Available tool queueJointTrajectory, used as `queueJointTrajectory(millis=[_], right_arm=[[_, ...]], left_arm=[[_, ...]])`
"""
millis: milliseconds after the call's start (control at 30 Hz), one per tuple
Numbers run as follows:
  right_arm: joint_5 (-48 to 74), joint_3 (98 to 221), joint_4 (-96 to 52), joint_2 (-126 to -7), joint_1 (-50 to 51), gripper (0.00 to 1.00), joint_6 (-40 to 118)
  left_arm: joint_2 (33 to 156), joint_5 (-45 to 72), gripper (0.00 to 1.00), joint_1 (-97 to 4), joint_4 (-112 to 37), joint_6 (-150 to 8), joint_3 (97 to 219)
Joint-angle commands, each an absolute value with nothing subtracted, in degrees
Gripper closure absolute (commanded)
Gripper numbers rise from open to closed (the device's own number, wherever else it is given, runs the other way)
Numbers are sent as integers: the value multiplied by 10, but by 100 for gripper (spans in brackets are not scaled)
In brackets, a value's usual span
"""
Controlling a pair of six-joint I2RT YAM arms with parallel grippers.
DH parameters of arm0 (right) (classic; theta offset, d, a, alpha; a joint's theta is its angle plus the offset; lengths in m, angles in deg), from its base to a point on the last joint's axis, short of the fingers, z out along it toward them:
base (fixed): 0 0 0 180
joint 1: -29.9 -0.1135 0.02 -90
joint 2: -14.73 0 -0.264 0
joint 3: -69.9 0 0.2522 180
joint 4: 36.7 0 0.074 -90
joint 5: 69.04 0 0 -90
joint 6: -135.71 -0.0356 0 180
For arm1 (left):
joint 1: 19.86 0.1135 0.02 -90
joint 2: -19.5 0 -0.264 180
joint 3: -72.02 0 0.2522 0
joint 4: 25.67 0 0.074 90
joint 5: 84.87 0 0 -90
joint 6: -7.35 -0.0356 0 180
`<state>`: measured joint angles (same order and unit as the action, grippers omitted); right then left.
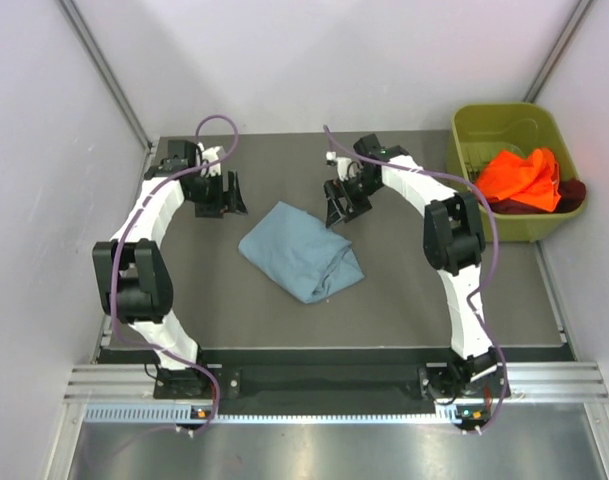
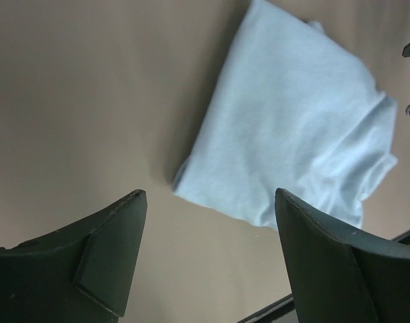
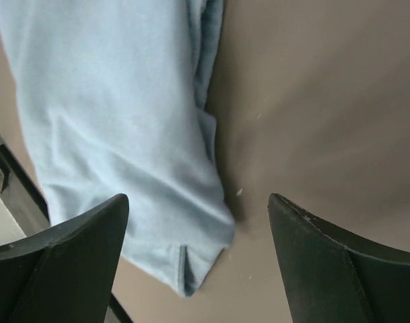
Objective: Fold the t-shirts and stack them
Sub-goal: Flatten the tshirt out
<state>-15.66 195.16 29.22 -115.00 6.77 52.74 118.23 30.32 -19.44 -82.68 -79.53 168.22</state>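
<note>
A blue-grey t-shirt (image 1: 301,250) lies folded into a rough rectangle in the middle of the table; it also fills the upper right of the left wrist view (image 2: 292,114) and the left of the right wrist view (image 3: 117,114). My left gripper (image 1: 231,195) hovers open just beyond the shirt's far left corner, nothing between its fingers (image 2: 110,249). On the other side, my right gripper (image 1: 342,205) stands open above the shirt's far right corner, empty. An orange t-shirt (image 1: 521,176) lies crumpled in the bin on top of a maroon t-shirt (image 1: 572,192).
An olive-green plastic bin (image 1: 484,125) sits at the table's far right corner. Grey walls close in the table on the left, back and right. The dark front rail (image 1: 324,378) runs between the two arm bases.
</note>
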Motion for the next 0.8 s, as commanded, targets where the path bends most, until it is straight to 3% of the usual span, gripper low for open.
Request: queueJointTrajectory(millis=[0, 133, 300, 367, 400, 433, 500, 633, 767], right_arm=[[-174, 2019, 287, -1172, 49, 16, 542], [-178, 2038, 286, -1201, 42, 25, 541], [-196, 2049, 304, -1225, 36, 27, 560], [-194, 2049, 308, -1229, 32, 35, 567], [-193, 2048, 309, -1231, 28, 44, 570], [-189, 2048, 310, -1231, 26, 76, 577], [-166, 2048, 308, -1228, 24, 99, 575], [-134, 2064, 310, -1204, 35, 100, 581], [-76, 2116, 302, -1169, 71, 100, 585]], left_arm=[[1202, 282, 19, -192, -839, -811, 1712], [1206, 278, 20, -197, -831, -801, 1727], [1228, 254, 17, -197, -826, -800, 1745], [1232, 253, 17, -197, -822, -798, 1747], [1235, 253, 17, -197, -821, -797, 1751], [1238, 254, 16, -197, -821, -797, 1753], [1241, 257, 14, -197, -819, -788, 1753], [1244, 268, 1, -194, -820, -772, 1753], [1244, 320, 1, -173, -803, -728, 1754]])
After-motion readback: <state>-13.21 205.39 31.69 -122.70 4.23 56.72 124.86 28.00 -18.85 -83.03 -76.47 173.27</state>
